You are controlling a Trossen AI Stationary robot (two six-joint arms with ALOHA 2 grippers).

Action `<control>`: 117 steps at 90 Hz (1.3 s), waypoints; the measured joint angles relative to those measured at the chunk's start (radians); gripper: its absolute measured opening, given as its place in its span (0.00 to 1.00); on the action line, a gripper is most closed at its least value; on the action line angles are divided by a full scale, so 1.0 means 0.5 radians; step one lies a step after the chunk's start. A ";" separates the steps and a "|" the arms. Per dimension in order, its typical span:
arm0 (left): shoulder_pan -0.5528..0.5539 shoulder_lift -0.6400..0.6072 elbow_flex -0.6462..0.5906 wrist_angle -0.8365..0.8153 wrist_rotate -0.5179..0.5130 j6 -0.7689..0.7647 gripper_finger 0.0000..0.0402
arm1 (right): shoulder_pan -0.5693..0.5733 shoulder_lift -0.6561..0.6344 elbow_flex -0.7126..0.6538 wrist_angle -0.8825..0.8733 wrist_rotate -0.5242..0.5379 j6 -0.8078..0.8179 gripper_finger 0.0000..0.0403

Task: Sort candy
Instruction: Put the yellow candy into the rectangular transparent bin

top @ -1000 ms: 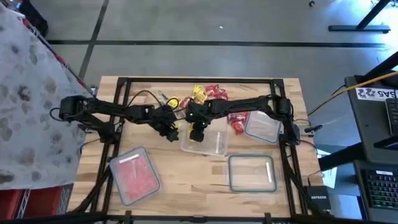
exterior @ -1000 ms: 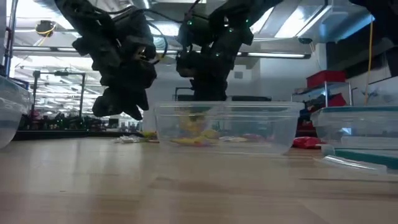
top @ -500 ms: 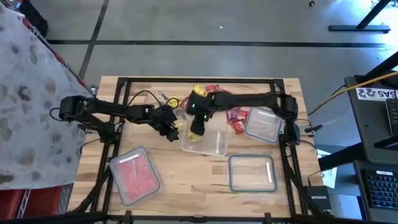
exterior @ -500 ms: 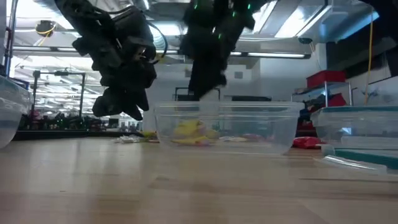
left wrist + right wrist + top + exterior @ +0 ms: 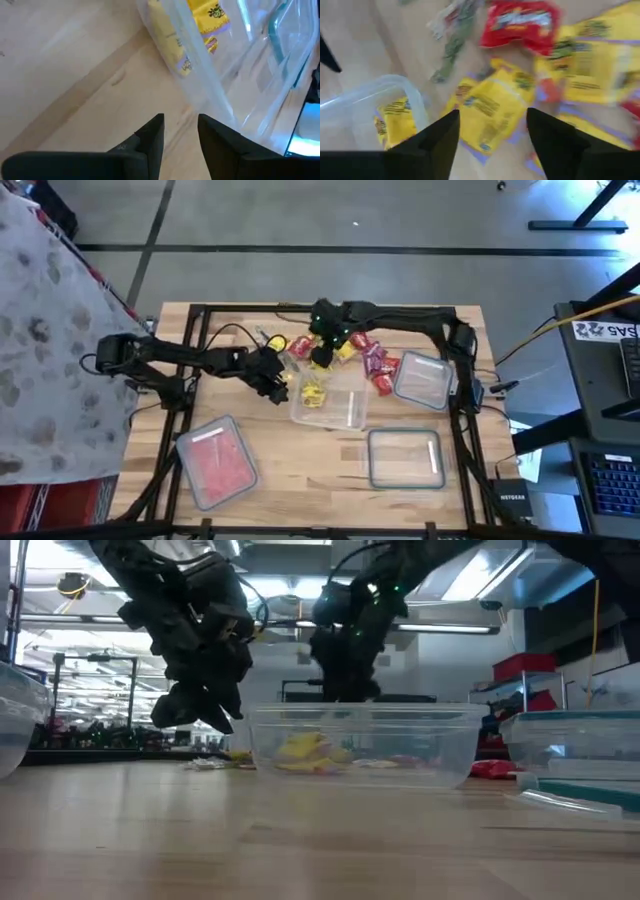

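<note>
The candy lies in a loose pile of red [image 5: 300, 345], yellow [image 5: 346, 346] and purple-red [image 5: 376, 366] pieces at the table's far middle. Yellow pieces [image 5: 312, 392] lie in the clear middle container [image 5: 340, 412]. My right gripper [image 5: 322, 358] hovers open above the pile, near the container's far edge, with a yellow piece [image 5: 487, 107] below its fingers [image 5: 436, 142]. My left gripper [image 5: 272, 386] hangs just left of the container, above the table. Its fingers [image 5: 150, 141] stand a narrow gap apart with nothing between them.
A container of red candy [image 5: 215, 462] sits at the near left. An empty teal-rimmed container [image 5: 405, 457] stands at the near right, and another [image 5: 422, 378] at the right beside the pile. Bare wood lies in front of the middle container.
My right gripper has opened over the middle container and let a yellow candy fall into it. It has then risen and gone toward the table's far edge, over the candy pile.
</note>
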 joint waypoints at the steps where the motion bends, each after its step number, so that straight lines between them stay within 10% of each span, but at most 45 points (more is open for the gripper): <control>1: 0.000 0.000 0.000 0.000 0.003 -0.008 0.26 | 0.001 0.010 0.000 0.014 0.000 0.006 0.61; 32: 0.003 0.000 0.001 -0.028 0.125 -0.072 0.26 | 0.023 0.265 0.001 0.107 0.147 0.229 0.66; 77: 0.027 0.000 0.001 -0.031 0.173 -0.072 0.26 | 0.075 0.278 0.002 0.123 0.287 0.207 0.04; 117: 0.027 0.000 0.001 -0.018 0.169 -0.017 0.26 | 0.123 -0.174 0.288 -0.393 0.313 -0.195 0.00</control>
